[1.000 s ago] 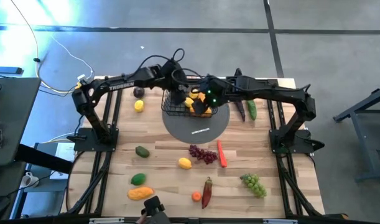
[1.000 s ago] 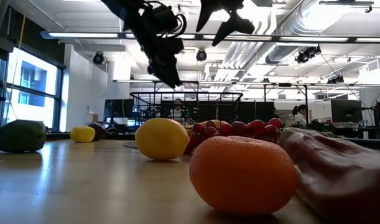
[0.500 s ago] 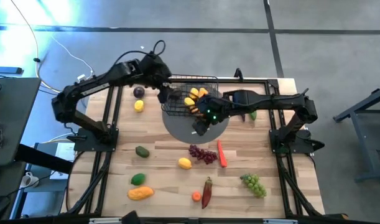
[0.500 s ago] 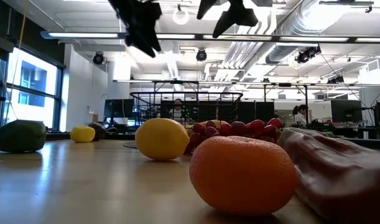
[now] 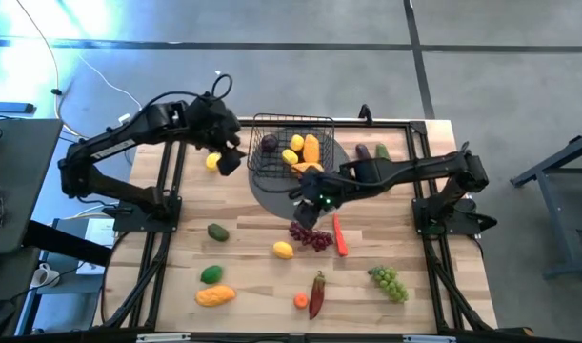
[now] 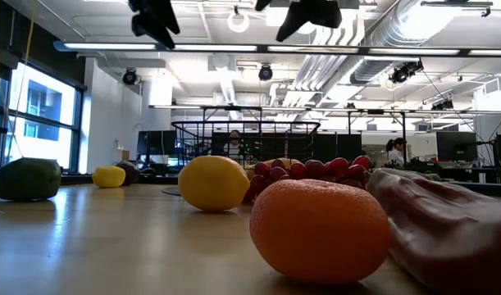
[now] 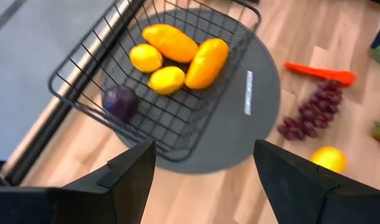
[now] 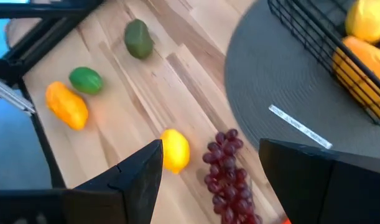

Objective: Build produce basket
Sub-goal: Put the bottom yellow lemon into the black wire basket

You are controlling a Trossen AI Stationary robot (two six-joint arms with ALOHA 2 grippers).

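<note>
Black wire basket, matt grey mat, pale wood table

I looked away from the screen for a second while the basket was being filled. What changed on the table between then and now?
The left hand pulled away from the basket toward the table's left side, open and empty. The right hand left the basket and came forward over the purple grapes, open, not yet gripping. A plum now shows in the basket. The loose produce on the table stayed put.

Both pincers now clear of basket
</note>
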